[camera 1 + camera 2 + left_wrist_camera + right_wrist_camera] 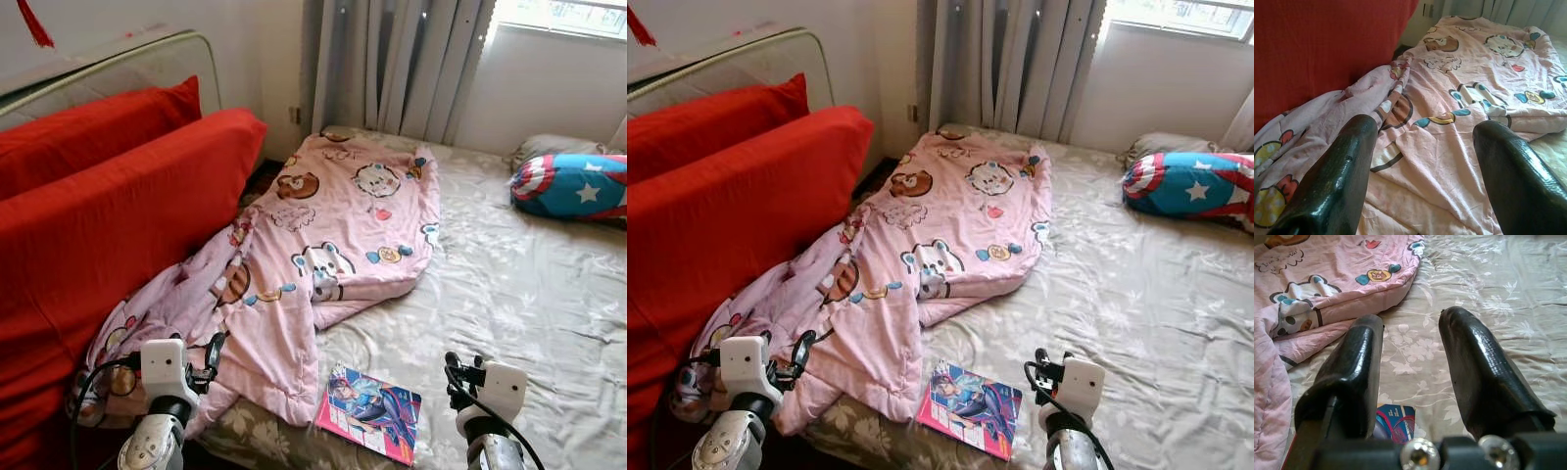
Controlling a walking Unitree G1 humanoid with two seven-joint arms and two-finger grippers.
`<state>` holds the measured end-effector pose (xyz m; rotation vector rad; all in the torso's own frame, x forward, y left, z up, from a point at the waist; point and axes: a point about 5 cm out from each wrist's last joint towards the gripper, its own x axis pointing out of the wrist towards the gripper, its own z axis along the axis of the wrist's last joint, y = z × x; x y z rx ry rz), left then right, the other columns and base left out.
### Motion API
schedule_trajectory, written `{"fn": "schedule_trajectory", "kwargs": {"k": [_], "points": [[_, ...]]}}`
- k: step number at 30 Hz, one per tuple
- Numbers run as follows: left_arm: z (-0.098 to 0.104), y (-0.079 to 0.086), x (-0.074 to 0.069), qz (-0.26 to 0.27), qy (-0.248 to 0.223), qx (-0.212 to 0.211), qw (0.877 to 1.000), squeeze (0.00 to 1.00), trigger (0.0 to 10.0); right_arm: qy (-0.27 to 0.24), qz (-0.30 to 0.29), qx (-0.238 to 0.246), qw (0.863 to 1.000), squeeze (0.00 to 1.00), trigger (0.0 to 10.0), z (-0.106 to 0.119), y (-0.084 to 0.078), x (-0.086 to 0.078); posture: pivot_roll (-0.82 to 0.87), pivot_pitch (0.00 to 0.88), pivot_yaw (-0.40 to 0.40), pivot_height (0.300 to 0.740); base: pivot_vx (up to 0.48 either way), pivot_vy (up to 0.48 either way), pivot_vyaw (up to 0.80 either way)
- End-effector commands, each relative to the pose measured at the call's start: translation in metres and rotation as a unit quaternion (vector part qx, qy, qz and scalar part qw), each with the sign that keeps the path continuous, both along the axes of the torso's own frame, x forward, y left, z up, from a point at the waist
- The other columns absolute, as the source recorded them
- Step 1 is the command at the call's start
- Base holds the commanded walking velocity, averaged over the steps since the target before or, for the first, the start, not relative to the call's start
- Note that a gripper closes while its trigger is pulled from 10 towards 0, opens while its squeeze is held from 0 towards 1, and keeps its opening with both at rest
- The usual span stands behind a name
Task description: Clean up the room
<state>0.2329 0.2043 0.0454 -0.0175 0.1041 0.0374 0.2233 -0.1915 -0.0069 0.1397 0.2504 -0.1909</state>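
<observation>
- Pink blanket [323, 245] lay rumpled across the bed [509, 294], a book [369, 411] beside it.
- You held the left gripper [1420, 161] spread over the blanket, ready to grab.
- Your right gripper [1410, 362] hung parted over the sheet, empty.

Both silver arms reach forward low at the near edge of the head views, wrists level and roughly parallel, well apart from each other. The left gripper [1422, 161] has its two black fingers spread wide with nothing between them, and the right gripper [1410, 362] is likewise parted and holds nothing. From the head camera the fingertips are visible beside the white wrist housings, but their exact height above the bed cannot be judged.
</observation>
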Motion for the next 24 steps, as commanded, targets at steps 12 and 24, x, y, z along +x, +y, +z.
{"fn": "schedule_trajectory", "kwargs": {"k": [12,24], "points": [[0.0019,0.0011,-0.0013,-0.002,0.006,0.000,1.000,0.00,10.0,0.023,-0.001,0.006,1.000,0.00,10.0,-0.0072,0.0012,-0.0011,0.05,0.000,-0.052,0.681,0.000,0.000,0.00],[0.0003,-0.0015,-0.0023,-0.008,0.010,-0.002,1.000,0.00,10.0,0.022,0.010,0.017,1.000,0.00,10.0,-0.0084,0.0069,0.0014,0.05,0.000,-0.049,0.661,0.000,0.000,0.00]]}}
